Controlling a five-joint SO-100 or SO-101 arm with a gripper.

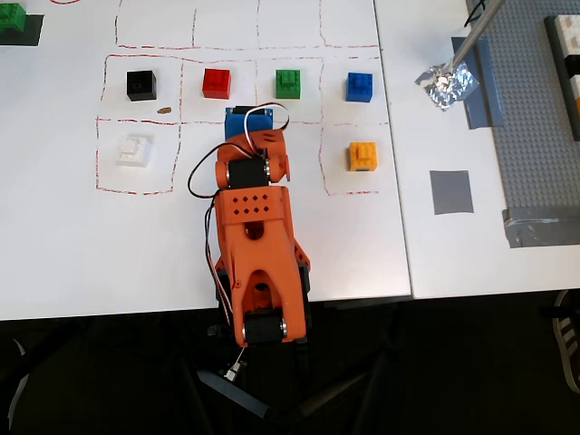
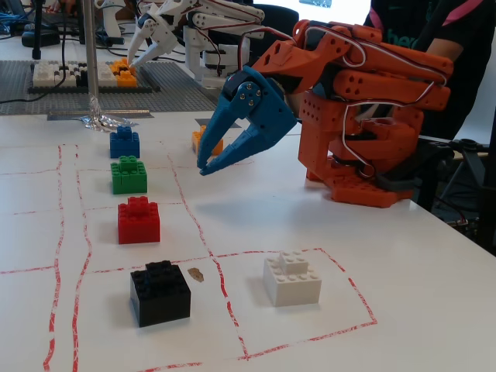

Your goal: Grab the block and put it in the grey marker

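The orange arm (image 2: 364,116) sat folded back over its base near the front edge of the white table (image 1: 54,245), its blue gripper (image 2: 206,166) angled downward and hovering above the sheet, fingers closed and holding nothing. In the overhead view the gripper (image 1: 248,119) pointed toward the row of bricks from just below it.

Red hand-drawn lines (image 1: 181,118) divided the sheet into cells. Along one row, in separate cells, stood the block (image 1: 141,84), a red brick (image 1: 217,82), a green brick (image 1: 289,82) and a blue brick (image 1: 360,86). The white brick (image 1: 134,149) occupied the cell beneath the block, and an orange brick (image 1: 362,156) the cell beneath the blue one. In the fixed view the block (image 2: 160,292) sat nearest the camera, well apart from the gripper.

The grey marker (image 1: 451,192) lay bare on the adjoining table at right in the overhead view, between crumpled foil (image 1: 447,85) and a studded grey baseplate (image 1: 535,136), with open surface around it. A small brown speck (image 1: 164,111) lay just beside the block.
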